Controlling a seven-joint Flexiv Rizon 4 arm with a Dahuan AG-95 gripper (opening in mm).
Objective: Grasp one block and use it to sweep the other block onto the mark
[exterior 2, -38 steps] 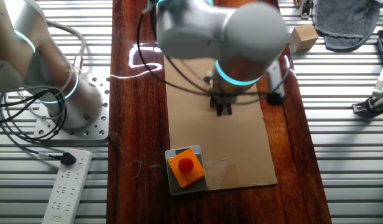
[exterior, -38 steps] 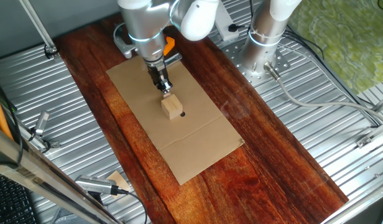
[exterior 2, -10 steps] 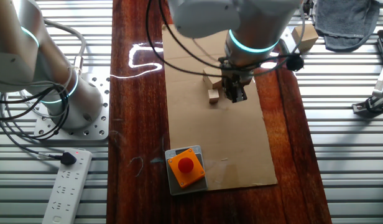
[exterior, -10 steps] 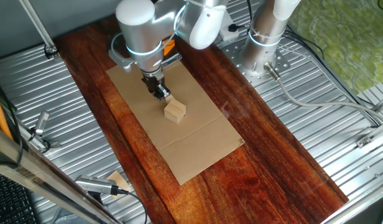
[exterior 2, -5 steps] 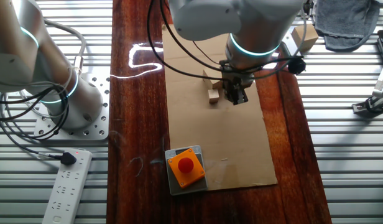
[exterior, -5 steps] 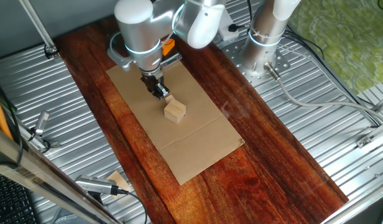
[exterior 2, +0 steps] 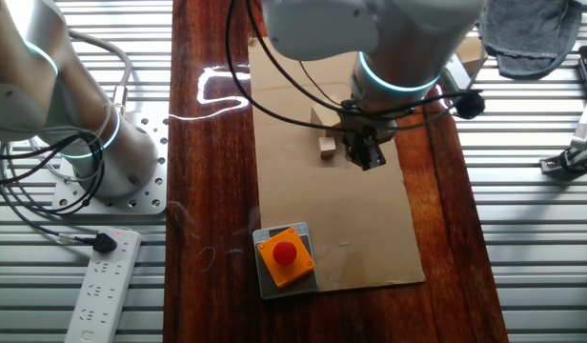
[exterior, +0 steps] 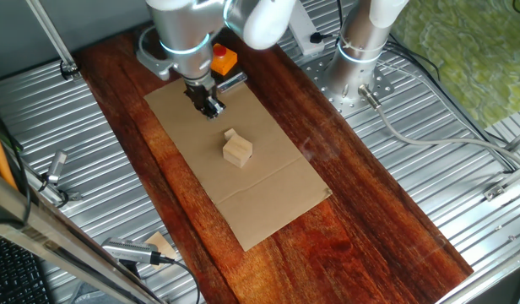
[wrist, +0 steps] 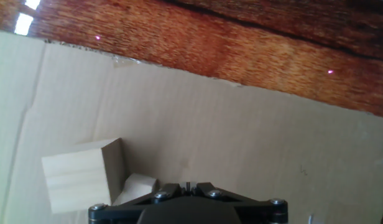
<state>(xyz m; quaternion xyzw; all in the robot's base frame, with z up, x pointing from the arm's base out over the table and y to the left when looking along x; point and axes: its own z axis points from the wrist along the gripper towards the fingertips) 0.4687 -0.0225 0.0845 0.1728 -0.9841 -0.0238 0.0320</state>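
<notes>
The larger tan block (exterior: 238, 152) lies in the middle of the brown cardboard (exterior: 268, 196). The small pale cube (exterior: 230, 135) rests against its far side. In the other fixed view the cube (exterior 2: 327, 147) shows beside the block (exterior 2: 318, 120), which the arm partly hides. In the hand view the block (wrist: 83, 175) and cube (wrist: 139, 188) lie at the lower left. My gripper (exterior: 212, 109) hangs apart from both, toward the orange box; it also shows in the other fixed view (exterior 2: 371, 155) and the hand view (wrist: 187, 186). Its jaws look closed and empty. The black mark is hidden.
An orange box with a red button (exterior: 224, 59) (exterior 2: 285, 253) stands at one end of the cardboard (exterior 2: 374, 238). My own arm's base (exterior: 359, 59) (exterior 2: 93, 133) stands beside the dark wooden board. A power strip (exterior 2: 101, 284) lies on the metal table.
My gripper has drawn back from the two blocks toward the orange box. The blocks have not moved in the last second; since 3.8 s ago the larger block shifted over the mark.
</notes>
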